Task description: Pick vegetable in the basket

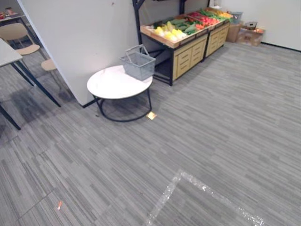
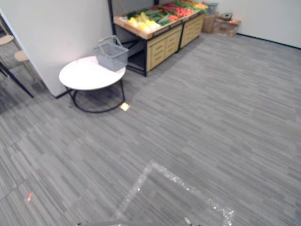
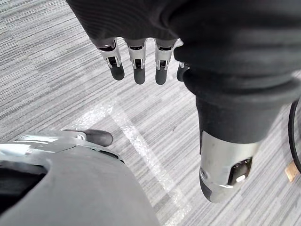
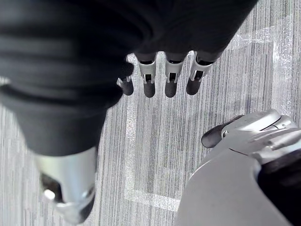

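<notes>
Hanging closest over the grey carpet floor (image 1: 225, 132), the left hand (image 3: 139, 66) has its fingers straight and relaxed and carries nothing. The right hand (image 4: 171, 77) hangs the same way, fingers loose and empty. Pale tape lines (image 1: 164, 197) run across the floor below them.

Farther out, a small tan square (image 1: 151, 115) lies on the floor at the foot of a round white tabletop (image 1: 113, 84) on a black ring frame. A grey wire basket (image 1: 138, 63) stands upright on the far edge of that tabletop, its handles raised, on the side nearest a wooden stand (image 1: 188, 54).

The vegetables (image 1: 170, 33) lie in the stand's top tray, beyond the basket and apart from it: yellow ones at the near end, then green, then red farther along. A white partition wall (image 1: 80, 42) rises behind the tabletop. A tan chair (image 1: 19, 35) sits to its left, and cardboard boxes (image 1: 249, 35) stand past the stand's far end.
</notes>
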{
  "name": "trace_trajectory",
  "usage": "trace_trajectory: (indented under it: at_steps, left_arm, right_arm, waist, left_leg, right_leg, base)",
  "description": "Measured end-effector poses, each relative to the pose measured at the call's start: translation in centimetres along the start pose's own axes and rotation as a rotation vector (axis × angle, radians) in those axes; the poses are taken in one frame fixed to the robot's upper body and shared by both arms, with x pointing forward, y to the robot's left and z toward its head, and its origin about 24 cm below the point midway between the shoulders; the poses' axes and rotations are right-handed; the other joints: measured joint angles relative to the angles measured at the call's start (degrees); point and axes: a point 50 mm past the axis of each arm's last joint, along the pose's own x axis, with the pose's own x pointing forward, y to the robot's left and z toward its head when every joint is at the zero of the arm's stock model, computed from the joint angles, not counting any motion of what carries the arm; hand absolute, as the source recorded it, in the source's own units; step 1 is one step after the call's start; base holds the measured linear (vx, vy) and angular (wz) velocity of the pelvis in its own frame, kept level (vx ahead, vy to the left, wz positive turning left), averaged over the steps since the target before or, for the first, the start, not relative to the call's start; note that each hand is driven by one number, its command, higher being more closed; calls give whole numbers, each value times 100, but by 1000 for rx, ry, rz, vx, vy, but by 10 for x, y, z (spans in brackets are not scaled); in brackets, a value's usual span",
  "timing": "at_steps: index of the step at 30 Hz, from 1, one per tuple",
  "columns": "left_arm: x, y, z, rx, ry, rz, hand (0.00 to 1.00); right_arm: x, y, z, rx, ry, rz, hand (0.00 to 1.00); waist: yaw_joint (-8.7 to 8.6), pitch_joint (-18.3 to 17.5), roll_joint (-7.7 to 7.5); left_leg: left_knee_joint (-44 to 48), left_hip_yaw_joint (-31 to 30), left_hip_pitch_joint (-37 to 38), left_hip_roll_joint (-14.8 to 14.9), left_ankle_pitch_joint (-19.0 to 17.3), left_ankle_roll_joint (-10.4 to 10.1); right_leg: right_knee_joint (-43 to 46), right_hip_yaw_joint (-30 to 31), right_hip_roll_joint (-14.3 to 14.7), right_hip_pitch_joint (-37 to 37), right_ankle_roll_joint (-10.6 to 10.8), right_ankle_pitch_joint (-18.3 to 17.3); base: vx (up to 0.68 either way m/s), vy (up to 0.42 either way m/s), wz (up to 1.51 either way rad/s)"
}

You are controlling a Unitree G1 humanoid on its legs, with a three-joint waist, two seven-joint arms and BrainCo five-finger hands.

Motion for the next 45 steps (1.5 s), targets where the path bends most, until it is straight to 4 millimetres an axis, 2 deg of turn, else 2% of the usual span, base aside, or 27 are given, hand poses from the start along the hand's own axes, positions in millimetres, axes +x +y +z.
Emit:
trace_trajectory:
  at_steps: [21,22,23,24,27,29,30,31,33,34,35,36,37,39,41,44,45]
  left_arm:
    - [0,1,0,-22,8,11,0]
    - [1,1,0,-23,7,11,0]
    - [1,2,1,-32,5,17,0]
    - [1,2,1,-41,5,20,0]
    - [1,2,3,-85,0,27,0]
    - [2,2,7,-125,-15,32,0]
    - [2,2,9,-161,-24,36,0]
    - [2,4,11,-203,-35,45,0]
    - [2,-2,13,-294,-57,53,0]
    - [1,-4,11,-330,-57,56,0]
    - [1,-4,13,-353,-70,56,0]
    - [1,-4,13,-353,-70,56,0]
    - [1,-6,14,-349,-73,49,0]
    - [1,-7,17,-346,-83,43,0]
    - [1,-9,19,-339,-93,38,0]
    - [1,-13,20,-329,-99,32,0]
    - [1,-12,19,-329,-98,35,0]
  right_arm:
    - [1,2,3,33,-10,-1,0]
    - [1,2,4,34,-12,-1,0]
    - [1,2,4,38,-14,-1,0]
    - [1,2,4,42,-15,-2,0]
    - [3,5,10,43,-29,8,0]
    - [4,9,14,42,-38,24,0]
    - [4,10,15,43,-44,31,0]
    - [4,11,15,43,-43,37,0]
    - [4,9,17,22,-52,39,0]
    - [3,8,19,7,-68,42,0]
    - [4,14,22,-14,-81,66,0]
    - [4,16,24,-24,-90,72,0]
    - [5,21,32,-35,-114,88,0]
    - [6,28,42,-41,-141,105,0]
    - [7,42,53,-88,-177,144,0]
    - [6,54,58,-131,-205,176,0]
    - [6,56,59,-128,-213,180,0]
  waist:
    - [0,31,35]
    - [0,59,63]
    - [-3,100,17]
    - [-3,101,79]
    - [-6,185,52]
    - [1,356,22]
    - [2,471,21]
    - [2,530,-27]
    - [27,601,65]
    - [43,649,108]
    - [70,680,28]
    - [91,676,36]
    - [114,678,36]
    - [181,680,38]
    - [250,681,38]
    - [316,668,83]
    - [338,646,122]
  left_leg:
    - [3,-30,-25,9,-37,11]
    - [3,-33,-26,9,-36,11]
    - [7,-39,-27,11,-39,7]
    - [24,-36,-67,16,-63,-29]
    - [197,-47,-226,39,-141,-36]
    - [1084,-46,-597,123,-533,-74]
    - [1928,-42,-910,206,-772,-156]
    - [2705,-36,-1238,251,-797,-178]
    - [4308,-57,-1873,494,-719,-91]
    - [5071,-76,-2140,619,-451,-55]
    - [5789,-48,-2485,690,-169,-83]
    - [5886,-51,-2599,713,-295,-70]
    - [5703,-57,-2818,720,-489,-103]
    - [4982,-38,-2988,724,-519,-98]
    - [3483,-23,-3043,745,-315,-89]
    - [2072,-31,-3005,946,36,-201]
    - [1986,-21,-3014,1032,96,-217]
  right_leg:
    - [-61,-53,12,15,-11,-4]
    - [-24,-65,12,-1,-44,-27]
    - [66,-90,12,-35,-95,-67]
    - [198,-103,13,-123,-139,-138]
    - [541,-120,12,-342,-166,-315]
    - [752,-112,-1,-416,-211,-473]
    - [855,-137,-9,-399,-255,-621]
    - [951,-159,-47,-353,-301,-681]
    - [1170,-220,-3,-233,-321,-841]
    - [1351,-254,9,-113,-331,-995]
    - [1435,-253,-67,29,-397,-1183]
    - [1433,-251,-92,74,-404,-1218]
    - [1420,-232,-148,127,-390,-1269]
    - [1411,-198,-242,120,-338,-1316]
    - [1400,-158,-410,250,-203,-1491]
    - [1313,-91,-528,530,22,-1850]
    - [1247,-39,-554,647,34,-1973]
  base:
    - [19,-12,0]
    - [-10,-13,5]
    - [-8,-18,6]
    - [4,-14,7]
    - [36,-21,3]
    - [34,-44,5]
    - [15,-64,14]
    - [22,-76,16]
    - [65,-56,11]
    - [156,6,14]
    - [122,25,12]
    - [153,27,7]
    - [166,37,0]
    - [223,83,-8]
    - [290,165,-10]
    - [440,329,-15]
    - [602,494,-33]
